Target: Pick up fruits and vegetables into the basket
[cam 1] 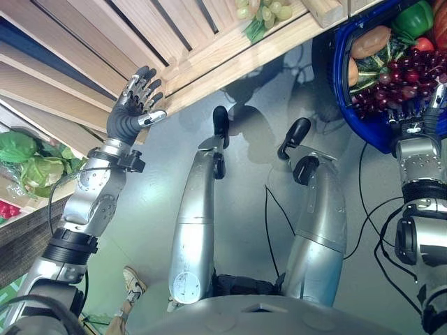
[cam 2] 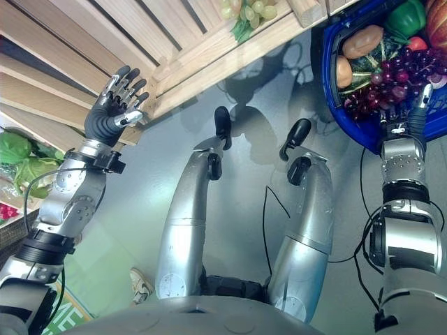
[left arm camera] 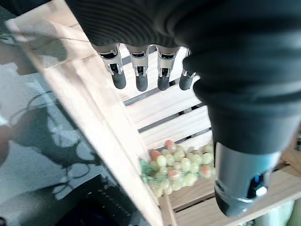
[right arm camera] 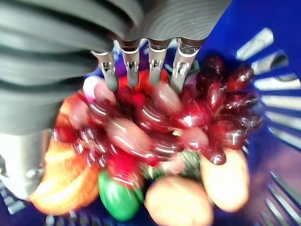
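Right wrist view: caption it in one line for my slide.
Right hand with straight fingers over dark red grapes heaped with other produce in the blue basket.

The blue plastic basket [cam 1: 363,132] sits at about 2 o'clock in the head views, slotted-walled and well filled. A bunch of dark red grapes [cam 1: 401,80] lies heaped on top, with a green pepper [cam 1: 413,19] at its far side, a tan potato-like piece [cam 1: 371,42] at about 10 o'clock of the grapes and a small red fruit [cam 1: 423,44] between them. A bunch of green grapes [cam 1: 269,10] lies in the wooden crate [cam 1: 174,42] at 12 o'clock, pale, some tinged orange, apart from the basket.
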Available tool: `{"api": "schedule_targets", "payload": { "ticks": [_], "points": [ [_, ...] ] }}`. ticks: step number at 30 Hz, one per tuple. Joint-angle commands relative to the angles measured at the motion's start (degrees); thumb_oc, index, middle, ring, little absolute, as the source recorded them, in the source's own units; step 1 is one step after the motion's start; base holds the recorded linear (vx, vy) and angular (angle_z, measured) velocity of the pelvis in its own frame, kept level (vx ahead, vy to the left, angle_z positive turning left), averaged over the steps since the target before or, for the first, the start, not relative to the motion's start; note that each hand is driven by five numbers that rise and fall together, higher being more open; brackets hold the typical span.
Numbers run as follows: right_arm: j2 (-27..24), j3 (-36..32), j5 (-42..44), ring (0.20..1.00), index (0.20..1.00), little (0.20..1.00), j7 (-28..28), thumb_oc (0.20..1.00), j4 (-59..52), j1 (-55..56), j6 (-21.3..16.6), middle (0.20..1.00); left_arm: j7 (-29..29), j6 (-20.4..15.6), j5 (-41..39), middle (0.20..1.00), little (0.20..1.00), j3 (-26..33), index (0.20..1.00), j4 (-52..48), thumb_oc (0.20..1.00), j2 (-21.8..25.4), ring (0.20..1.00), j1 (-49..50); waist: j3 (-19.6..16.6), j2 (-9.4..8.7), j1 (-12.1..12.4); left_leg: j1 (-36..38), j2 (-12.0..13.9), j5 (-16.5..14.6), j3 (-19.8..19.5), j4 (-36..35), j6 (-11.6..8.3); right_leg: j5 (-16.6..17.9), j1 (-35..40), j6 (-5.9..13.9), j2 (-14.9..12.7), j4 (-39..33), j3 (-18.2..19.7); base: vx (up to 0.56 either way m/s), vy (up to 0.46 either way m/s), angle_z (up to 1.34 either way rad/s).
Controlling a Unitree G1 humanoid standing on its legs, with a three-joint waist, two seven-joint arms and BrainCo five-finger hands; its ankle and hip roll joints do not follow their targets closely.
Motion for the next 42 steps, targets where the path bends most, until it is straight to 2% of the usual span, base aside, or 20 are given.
{"api": "schedule_targets", "payload": {
  "ticks": [1, 3, 6, 8, 13, 15, 16, 19, 24, 27, 29, 32, 33, 37, 40, 42],
  "points": [
    [-3.1, -2.4, 0.1, 1.0, 1.0, 1.0, -3.4, 1.0, 0.9, 5.0, -6.9, 1.0, 0.2, -5.8, 3.2, 1.0, 1.0, -0.7, 1.0, -1.6, 1.0, -1.0, 1.0, 0.7, -2.0, 5.19, -3.2, 3.7, -0.2, -2.1, 2.4, -3.4, 2.43, 3.4, 2.9, 6.98, 4.5, -4.0, 5.2, -0.03, 0.068, -0.03],
    [-1.6, -2.8, -2.0, 1.0, 1.0, 1.0, -3.8, 1.0, -0.1, 7.0, -9.1, 1.0, 0.2, -5.5, 3.1, 1.0, 1.0, -0.8, 1.0, -2.0, 1.0, -1.0, 1.0, 0.6, -2.0, 4.98, -3.5, 5.4, -0.3, -1.9, 2.6, -4.3, 2.26, 3.9, 4.6, 7.1, 4.7, -5.4, 5.0, -0.04, 0.085, -0.04],
    [2.6, -1.4, -11.3, 1.0, 1.0, 1.0, -7.6, 1.0, -3.6, 11.2, -11.7, 1.0, 0.2, -5.7, 4.6, 1.0, 1.0, -1.5, 1.0, -1.8, 1.0, -2.5, 1.0, 0.6, -2.0, 4.09, -4.4, 8.8, -0.2, -1.4, 3.5, -6.3, 1.94, 4.7, 8.1, 7.22, 5.3, -8.4, 4.5, -0.03, 0.102, -0.01],
    [4.6, -0.6, -13.5, 1.0, 1.0, 1.0, -8.4, 1.0, -5.9, 13.5, -13.1, 1.0, 0.2, -5.4, 4.6, 1.0, 1.0, -1.7, 1.0, -1.9, 1.0, -3.2, 1.0, 1.0, -2.0, 3.58, -4.7, 10.6, -0.1, -1.2, 3.9, -7.3, 1.83, 5.2, 9.9, 7.23, 5.6, -10.0, 4.3, -0.03, 0.104, -0.09],
    [13.4, 5.5, -24.2, 1.0, 1.0, 1.0, -10.2, 1.0, -17.3, 23.9, -18.4, 1.0, 0.3, -3.1, 0.6, 1.0, 1.0, -2.7, 1.0, -1.6, 1.0, -8.7, 1.0, 3.0, -2.0, 0.79, -7.0, 17.5, 0.4, -0.9, 5.7, -10.4, 1.75, 6.6, 17.0, 7.61, 6.9, -15.4, 4.3, -0.02, 0.118, -0.2],
    [14.9, 6.8, -28.6, 1.0, 1.0, 1.0, -11.0, 1.0, -20.2, 26.2, -19.0, 1.0, 0.2, -2.6, -1.3, 1.0, 1.0, -2.6, 1.0, -1.5, 1.0, -10.3, 1.0, 3.7, -2.0, -0.11, -7.7, 19.1, 0.6, -0.8, 6.2, -11.1, 1.72, 7.0, 18.8, 7.65, 7.3, -16.7, 4.4, -0.01, 0.096, -0.18],
    [16.6, 8.4, -32.7, 1.0, 1.0, 1.0, -11.6, 1.0, -24.3, 29.3, -19.6, 1.0, -0.7, -1.8, -4.5, 1.0, 1.0, -2.0, 1.0, -1.8, 1.0, -12.3, 1.0, 4.6, -2.0, -1.26, -8.5, 21.4, 0.8, -0.7, 6.8, -12.1, 1.78, 7.3, 21.2, 7.78, 7.9, -18.1, 4.5, -0.01, 0.127, -0.23],
    [18.3, 10.2, -39.0, 1.0, 1.0, 1.0, -10.1, 1.0, -28.7, 33.4, -19.4, 1.0, -0.7, 0.1, -8.5, 1.0, 1.0, -1.3, 1.0, -1.6, 1.0, -15.4, 1.0, 5.2, -2.0, -3.21, -10.0, 25.4, 1.3, -0.7, 7.9, -13.4, 1.74, 7.9, 25.4, 8.23, 8.8, -20.5, 5.0, 0.0, 0.11, -0.22],
    [19.5, 12.3, -42.8, 1.0, 1.0, 1.0, -7.4, 1.0, -34.3, 38.1, -17.3, 1.0, 5.6, -0.1, -5.3, 1.0, 1.0, -2.3, 1.0, 1.0, 1.0, -18.2, 1.0, 5.0, -2.0, -6.05, -11.6, 30.7, 2.6, -0.7, 9.6, -15.0, 1.62, 8.8, 30.6, 9.07, 9.7, -23.7, 5.7, 0.03, 0.053, -0.22],
    [20.1, 13.9, -44.8, 1.0, 1.0, 1.0, -4.2, 1.0, -38.0, 41.8, -16.2, 1.0, 9.9, 0.1, -5.6, 1.0, 1.0, -3.1, 1.0, 3.4, 1.0, -20.2, 1.0, 5.2, -2.0, -8.42, -12.6, 34.7, 3.5, -0.7, 10.8, -16.4, 1.67, 9.1, 34.2, 9.3, 10.3, -25.2, 6.6, 0.04, 0.029, -0.2],
    [20.1, 14.9, -46.0, 1.0, 1.0, 1.0, -2.8, 1.0, -40.9, 44.3, -14.2, 1.0, 16.6, -1.6, -3.3, 1.0, 1.0, -3.1, 1.0, 5.2, 1.0, -21.1, 1.0, 5.6, -2.0, -10.13, -13.1, 37.2, 4.2, -1.1, 11.5, -16.7, 1.7, 9.0, 36.4, 9.35, 10.6, -25.9, 7.0, 0.07, 0.004, -0.12],
    [19.8, 16.0, -47.5, 1.0, 1.0, 1.0, -1.7, 1.0, -42.5, 45.7, -13.2, 1.0, 23.2, -2.0, -2.2, 1.0, 1.0, -2.8, 1.0, 6.6, 1.0, -21.8, 1.0, 5.2, -2.0, -11.46, -13.6, 38.9, 4.8, -1.4, 12.0, -16.8, 1.74, 9.0, 38.0, 9.28, 11.0, -26.3, 7.3, 0.06, -0.001, -0.09],
    [19.6, 16.8, -47.9, 1.0, 1.0, 1.0, -0.9, 1.0, -43.6, 46.5, -12.2, 1.0, 28.3, -3.0, -0.3, 1.0, 1.0, -2.3, 1.0, 8.4, 1.0, -22.6, 1.0, 4.5, -2.0, -12.41, -14.0, 39.9, 5.4, -1.5, 12.3, -16.8, 1.69, 8.9, 38.9, 9.22, 11.4, -26.6, 7.6, 0.07, -0.006, -0.1],
    [19.2, 18.2, -47.8, 1.0, 1.0, 1.0, 1.3, 1.0, -45.2, 48.2, -10.1, 1.0, 40.7, -4.6, 3.5, 1.0, 1.0, -0.9, 1.0, 11.6, 1.0, -23.2, 1.0, 1.9, -2.0, -14.1, -15.1, 41.3, 6.4, -1.7, 12.9, -16.8, 1.6, 8.6, 40.0, 9.05, 12.1, -26.6, 8.3, 0.06, -0.015, -0.11],
    [18.9, 19.4, -47.8, 1.0, 1.0, 1.0, 1.9, 1.0, -46.1, 48.9, -9.1, 1.0, 50.6, -4.6, 9.8, 1.0, 1.0, -0.2, 1.0, 14.6, 1.0, -23.4, 1.0, -1.6, -2.0, -14.99, -16.0, 41.6, 7.1, -1.7, 13.2, -16.4, 1.47, 8.1, 39.9, 8.88, 12.6, -25.7, 8.6, 0.05, -0.015, -0.06],
    [17.9, 20.1, -49.6, 1.0, 1.0, 1.0, 1.9, 1.0, -47.1, 49.0, -8.4, 1.0, 57.5, -3.1, 19.7, 1.0, 1.0, -0.1, 1.0, 16.8, 1.0, -22.1, 1.0, -4.6, -2.0, -15.21, -16.8, 41.7, 7.5, -1.6, 13.5, -16.3, 1.24, 7.6, 39.6, 8.67, 12.8, -25.0, 8.8, 0.04, 0.018, -0.13]
  ]
}}
